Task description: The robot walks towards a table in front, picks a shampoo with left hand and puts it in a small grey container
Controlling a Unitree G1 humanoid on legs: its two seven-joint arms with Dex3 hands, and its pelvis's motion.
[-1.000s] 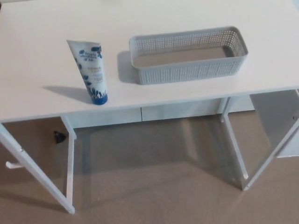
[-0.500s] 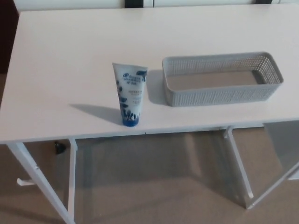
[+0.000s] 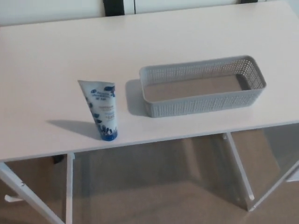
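A white shampoo tube [image 3: 101, 109] with blue print stands upright on its blue cap near the front edge of the white table [image 3: 56, 51], left of centre. A small grey perforated container [image 3: 202, 87] lies to its right, a short gap away, and holds nothing. Neither of my hands shows in the head view.
The table's front edge [image 3: 154, 140] crosses the lower picture, with white legs [image 3: 239, 170] and brown carpet below. A dark upright object [image 3: 114, 6] stands behind the table's far edge.
The whole picture has shifted, so the camera has moved; the tube and container keep the same places on the table relative to each other.
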